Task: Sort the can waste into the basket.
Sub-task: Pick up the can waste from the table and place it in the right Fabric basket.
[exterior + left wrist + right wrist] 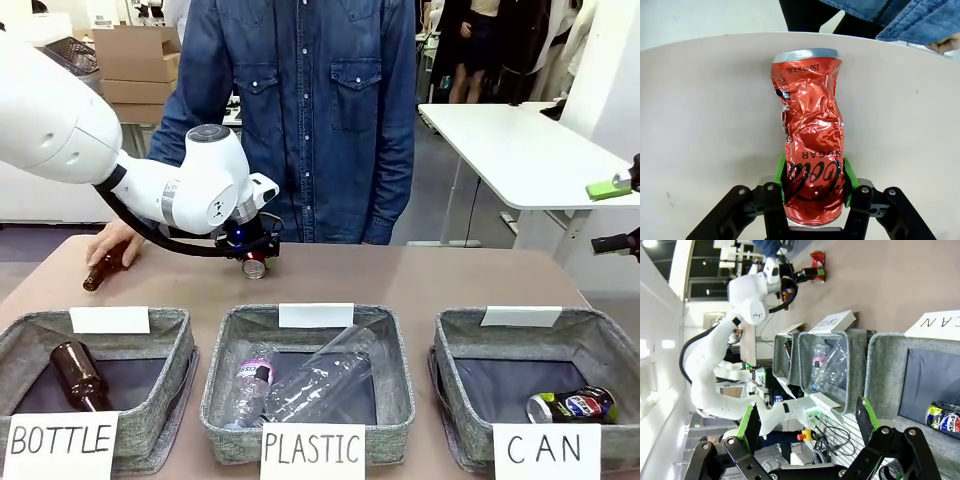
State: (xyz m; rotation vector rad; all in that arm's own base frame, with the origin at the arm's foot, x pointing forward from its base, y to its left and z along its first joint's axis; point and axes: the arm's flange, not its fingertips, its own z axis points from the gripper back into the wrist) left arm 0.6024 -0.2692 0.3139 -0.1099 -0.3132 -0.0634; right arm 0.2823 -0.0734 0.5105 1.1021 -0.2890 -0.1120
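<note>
Tan table [450, 270]: beyond the PLASTIC bin [215, 400], left gripper [252, 260] clamps the red can [810, 125]; right gripper [807, 425] gapes wide.

Front view: red can [254, 267] mostly hidden under left gripper [251, 260]; a silver end and a red edge show. Right gripper [614, 215] cut off by right edge. Binned brown bottle [78, 375] neck end hidden behind BOTTLE sign [60, 445]. Table bottle [98, 274] partly covered by person's hand [115, 243]. Right wrist view: blue can [944, 420] cut by right edge.
</note>
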